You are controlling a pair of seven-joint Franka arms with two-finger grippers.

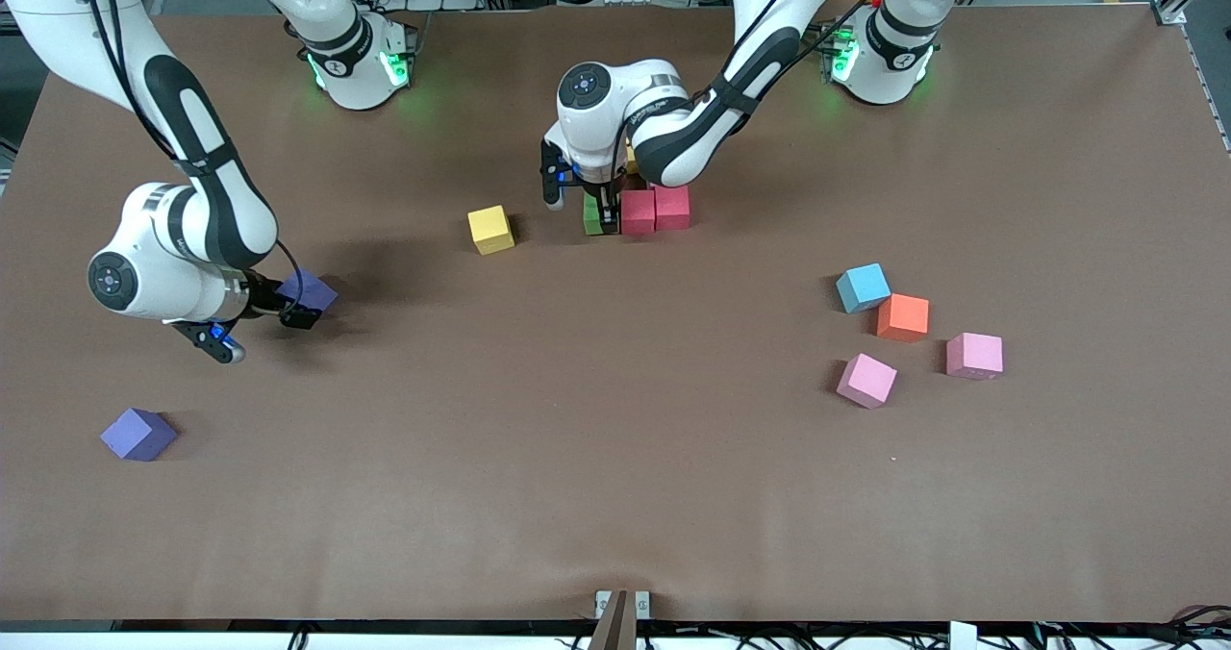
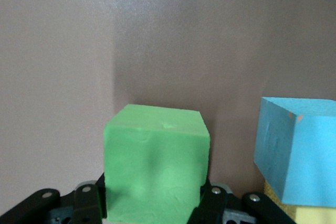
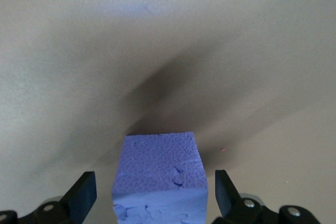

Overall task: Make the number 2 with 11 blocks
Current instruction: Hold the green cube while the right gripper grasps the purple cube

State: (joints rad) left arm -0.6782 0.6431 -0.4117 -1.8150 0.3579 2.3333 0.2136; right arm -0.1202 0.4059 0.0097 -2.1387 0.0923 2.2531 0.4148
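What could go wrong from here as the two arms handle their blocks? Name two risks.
1. The left gripper, shut on the green block, sits tight beside the red blocks; releasing or shifting could nudge that row.
2. The right gripper is open around a purple block; closing off-centre could twist it.

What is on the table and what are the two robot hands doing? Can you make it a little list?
left hand: shut on the green block, setting it beside the two red blocks
right hand: open around a purple block, not gripping
yellow block: alone, toward the right arm's end from the red ones
second purple block: nearer the front camera
blue, orange, two pink blocks: loose group toward the left arm's end
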